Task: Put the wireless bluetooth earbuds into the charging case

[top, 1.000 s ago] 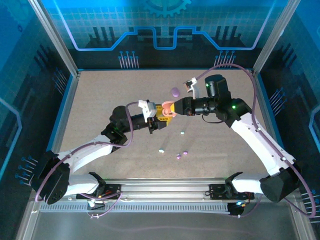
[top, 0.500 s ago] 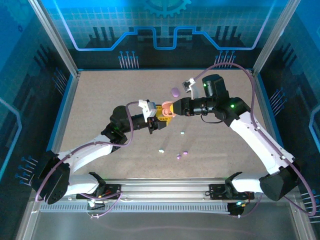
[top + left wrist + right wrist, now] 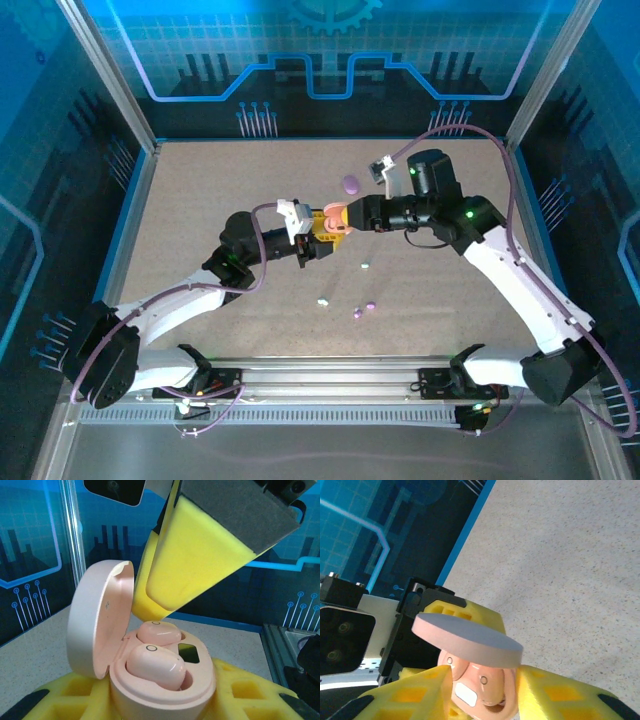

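Observation:
My left gripper (image 3: 161, 706) is shut on the pink charging case (image 3: 165, 692), which it holds off the table with the lid (image 3: 97, 620) swung open. Two pink earbuds sit in its wells, one in front (image 3: 155, 665) and one behind (image 3: 159, 631). My right gripper (image 3: 485, 700) hovers at the case (image 3: 336, 217), open, its yellow foam fingers (image 3: 560, 695) on either side of the case with nothing gripped. One right finger (image 3: 200, 555) hangs just over the rear earbud. Loose earbuds lie on the table: mint ones (image 3: 365, 266) (image 3: 323, 301) and purple ones (image 3: 370, 304) (image 3: 357, 313).
A purple oval case (image 3: 350, 184) lies on the speckled table behind the grippers. Blue walls and metal frame posts (image 3: 135, 110) ring the table. Both arms meet at the table's middle, with the loose earbuds just in front of them.
My right gripper's jaws have spread apart over the case and the arm has edged slightly. The left arm and the case have stayed put.

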Robot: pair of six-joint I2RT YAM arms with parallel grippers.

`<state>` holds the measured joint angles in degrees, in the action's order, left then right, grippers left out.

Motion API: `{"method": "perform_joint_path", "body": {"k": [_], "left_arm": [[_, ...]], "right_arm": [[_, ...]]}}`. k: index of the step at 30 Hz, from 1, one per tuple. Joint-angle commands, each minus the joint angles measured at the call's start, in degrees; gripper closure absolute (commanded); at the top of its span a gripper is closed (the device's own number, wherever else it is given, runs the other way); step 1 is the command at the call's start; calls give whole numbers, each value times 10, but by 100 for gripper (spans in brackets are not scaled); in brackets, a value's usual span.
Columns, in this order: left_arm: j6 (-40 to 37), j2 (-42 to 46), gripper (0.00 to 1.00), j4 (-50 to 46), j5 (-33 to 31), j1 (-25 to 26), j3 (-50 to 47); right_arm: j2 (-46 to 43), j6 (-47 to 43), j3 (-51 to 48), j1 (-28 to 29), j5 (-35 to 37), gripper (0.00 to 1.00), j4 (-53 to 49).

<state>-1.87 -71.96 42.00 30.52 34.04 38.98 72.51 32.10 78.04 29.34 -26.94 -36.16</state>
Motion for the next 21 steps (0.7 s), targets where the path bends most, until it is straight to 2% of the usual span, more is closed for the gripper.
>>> {"method": "perform_joint_path", "body": {"k": [1, 6, 13, 21], "left_arm": [[-13, 7, 71, 27, 12, 5, 13], [-20, 9, 72, 23, 9, 6, 12], [-25, 9, 71, 20, 13, 5, 10], [-24, 13, 71, 14, 20, 7, 13]], "right_arm": [[-22, -5, 11, 5, 25, 57, -12], [-56, -7, -3, 3, 33, 49, 17], [-100, 48, -40, -24, 88, 42, 64], [-29, 80, 19, -38, 29, 36, 39]]}}
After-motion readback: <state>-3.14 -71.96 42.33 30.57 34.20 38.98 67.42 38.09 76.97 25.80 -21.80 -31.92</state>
